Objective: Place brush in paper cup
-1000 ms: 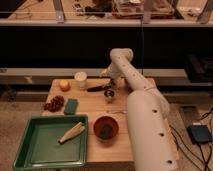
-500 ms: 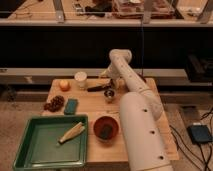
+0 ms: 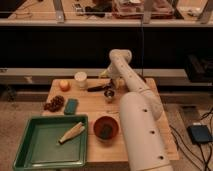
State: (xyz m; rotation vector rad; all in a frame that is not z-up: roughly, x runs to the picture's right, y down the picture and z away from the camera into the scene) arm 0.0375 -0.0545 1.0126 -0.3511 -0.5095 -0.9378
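The brush [image 3: 97,88], a slim dark stick, lies on the wooden table [image 3: 90,111] near its back edge, between the paper cup and a small metal cup. The white paper cup [image 3: 80,79] stands upright at the back, left of the brush. My gripper [image 3: 109,83] is down at the brush's right end, just above the small shiny metal cup [image 3: 109,95]. Whether it touches the brush cannot be told. My white arm [image 3: 137,120] reaches in from the front right and hides the table's right side.
An orange [image 3: 64,85] sits left of the paper cup. A dark cluster [image 3: 54,103] and a teal block [image 3: 71,105] lie mid-left. A green tray [image 3: 30,150] holding a pale husk-like thing [image 3: 71,132] is front left, with a reddish-brown bowl [image 3: 105,127] beside it.
My arm's lower segment has swung a little left and closer to the camera. The gripper stays by the brush's right end. The brush and the cups have not visibly moved.
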